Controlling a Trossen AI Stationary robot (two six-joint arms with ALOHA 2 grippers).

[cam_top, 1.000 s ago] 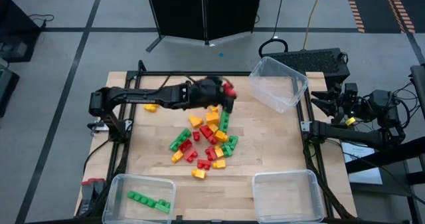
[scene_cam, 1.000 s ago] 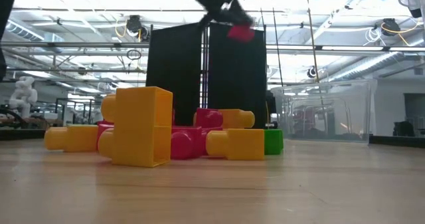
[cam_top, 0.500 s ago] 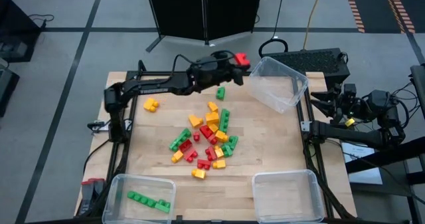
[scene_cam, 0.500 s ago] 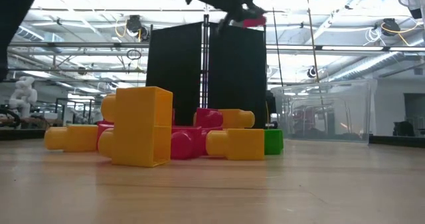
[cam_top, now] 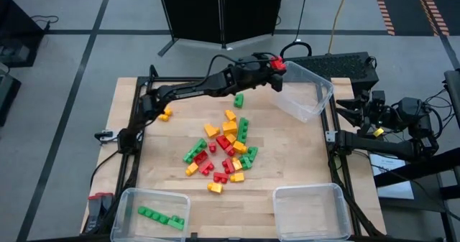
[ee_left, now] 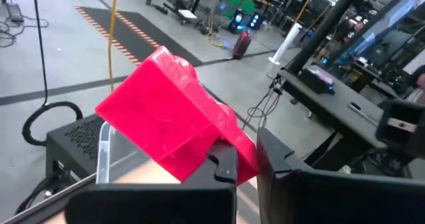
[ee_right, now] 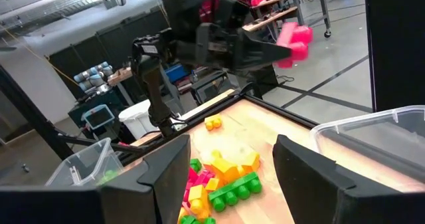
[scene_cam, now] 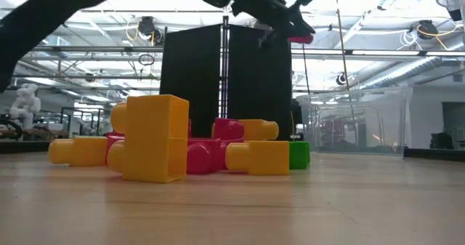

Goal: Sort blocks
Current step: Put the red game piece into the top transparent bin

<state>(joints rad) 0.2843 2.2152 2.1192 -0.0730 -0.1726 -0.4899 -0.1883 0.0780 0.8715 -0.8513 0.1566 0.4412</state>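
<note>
A red block point(cam_top: 276, 62) hangs high over the left rim of the tilted clear bin point(cam_top: 305, 91) at the table's far right, with my left gripper point(cam_top: 272, 65) shut on it. From table height the same block point(scene_cam: 299, 35) shows well above the table. A pile of red, green and yellow blocks point(cam_top: 224, 150) lies on the wooden table's middle; one green block point(cam_top: 238, 99) and one yellow block point(cam_top: 164, 114) lie apart. My right gripper point(ee_right: 229, 184) waits open off the table's right edge. My left gripper pinches the red block between its two fingers point(ee_left: 222, 174), by the block's lower end point(ee_left: 199, 159). The fingers come at it nearly level, from the table's left, pointing toward the far right bin. The block is lifted clear, tilted, sticking out beyond the fingertips.
A clear bin point(cam_top: 152, 212) at the near left corner holds a few green blocks. Another clear bin point(cam_top: 310, 212) stands at the near right corner. A black box point(cam_top: 338, 66) sits beyond the far right edge.
My left gripper has carried the red block from above the pile toward the table's far edge and then right, to the far right bin's rim. It has stayed shut on the block, which remains clear of the table.
</note>
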